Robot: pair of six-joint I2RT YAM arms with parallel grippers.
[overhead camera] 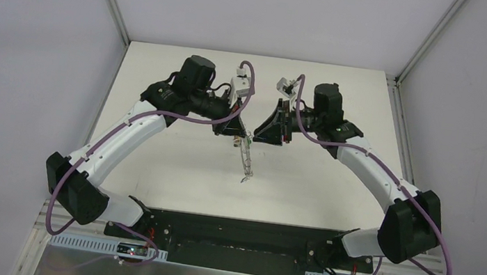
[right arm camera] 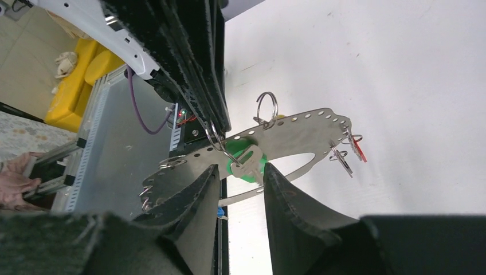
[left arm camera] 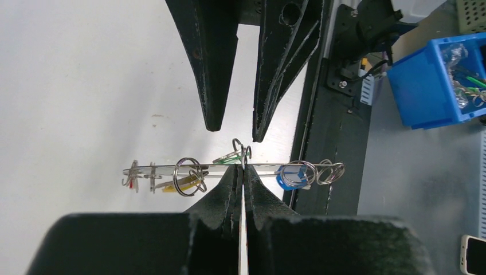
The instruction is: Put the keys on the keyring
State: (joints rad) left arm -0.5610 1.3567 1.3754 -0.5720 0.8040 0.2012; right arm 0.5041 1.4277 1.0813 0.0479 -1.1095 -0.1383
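Worktop (overhead camera: 173, 171): white, lying beneath both end effectors.

Left end effector (left arm camera: 243, 172): clamping fully shut on the edge of the keyring (right arm camera: 298, 134) and holding it in the air over the middle of the worktop.

Right end effector (right arm camera: 240, 169): standing partly open, its fingers flanking the green key (right arm camera: 246, 166); contact cannot be told.

Keyring: a perforated metal plate carrying small split rings (right arm camera: 267, 109).

Keys: the green key is hanging mid-plate, the blue key (left arm camera: 285, 179) and yellow key (left arm camera: 171, 186) are dangling on either side, and the red key (right arm camera: 359, 150) is hanging at one end.

The left hand (left arm camera: 242, 169) is pinched shut; the right hand (right arm camera: 240, 167) is held open, fingertips pointed at it.
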